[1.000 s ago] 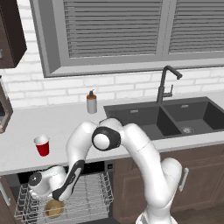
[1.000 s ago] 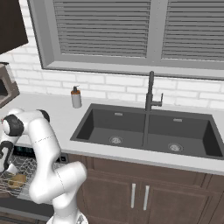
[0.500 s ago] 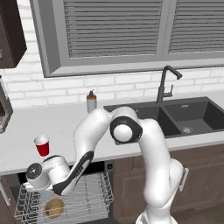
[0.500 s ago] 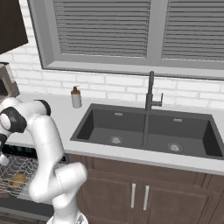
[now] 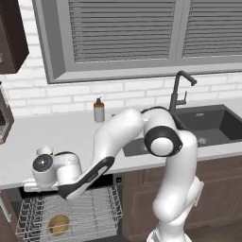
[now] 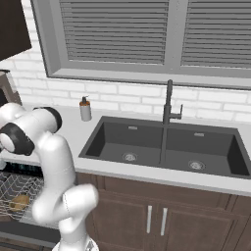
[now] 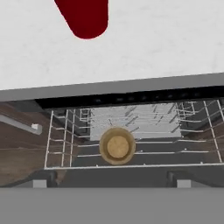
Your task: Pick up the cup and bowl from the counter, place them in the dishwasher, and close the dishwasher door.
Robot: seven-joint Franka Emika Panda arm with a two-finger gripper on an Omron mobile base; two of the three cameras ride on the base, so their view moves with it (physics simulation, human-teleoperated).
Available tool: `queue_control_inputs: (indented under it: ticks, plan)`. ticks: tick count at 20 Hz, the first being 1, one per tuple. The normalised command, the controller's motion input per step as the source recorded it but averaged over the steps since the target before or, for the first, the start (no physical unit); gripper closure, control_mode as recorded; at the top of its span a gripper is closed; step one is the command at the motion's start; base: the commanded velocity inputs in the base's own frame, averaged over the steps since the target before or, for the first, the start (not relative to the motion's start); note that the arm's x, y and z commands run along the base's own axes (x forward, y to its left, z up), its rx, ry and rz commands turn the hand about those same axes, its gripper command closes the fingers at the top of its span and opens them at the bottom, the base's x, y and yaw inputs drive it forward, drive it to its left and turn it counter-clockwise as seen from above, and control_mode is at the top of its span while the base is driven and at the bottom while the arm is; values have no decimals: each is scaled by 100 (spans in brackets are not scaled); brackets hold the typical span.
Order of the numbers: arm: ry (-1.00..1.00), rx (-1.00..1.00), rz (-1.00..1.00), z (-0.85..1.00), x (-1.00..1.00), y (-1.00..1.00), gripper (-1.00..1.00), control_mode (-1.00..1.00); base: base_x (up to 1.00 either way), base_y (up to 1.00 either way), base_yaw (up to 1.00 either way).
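Counter [image 7: 166, 39] holds the cup [image 7: 85, 16] ahead of the wide-open, empty gripper [image 5: 37, 185].

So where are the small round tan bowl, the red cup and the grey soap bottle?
Small round tan bowl [image 7: 117, 146]: hand view, its inside.
Red cup [image 7: 85, 17]: hand view, its side.
Grey soap bottle [image 6: 86, 111]: right base view, its body.

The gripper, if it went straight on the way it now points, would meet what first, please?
Probably the bowl in the dishwasher's rack, near the hand view's centre; depth is unclear. The cup lies off that line.
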Motion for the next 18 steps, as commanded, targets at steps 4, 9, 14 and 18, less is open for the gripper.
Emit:
queue_control_inputs:
  ticks: [4,9,14,18]
  plan:
    - [-1,8,8,100,29,-23,-100,-100,0,0,0]
    - [0,12,0,55,55,-25,-100,-100,0,0,0]
    - [6,1,0,34,55,-2,-100,-100,0,0,0]
    - [16,0,0,39,36,0,-100,-100,0,0,0]
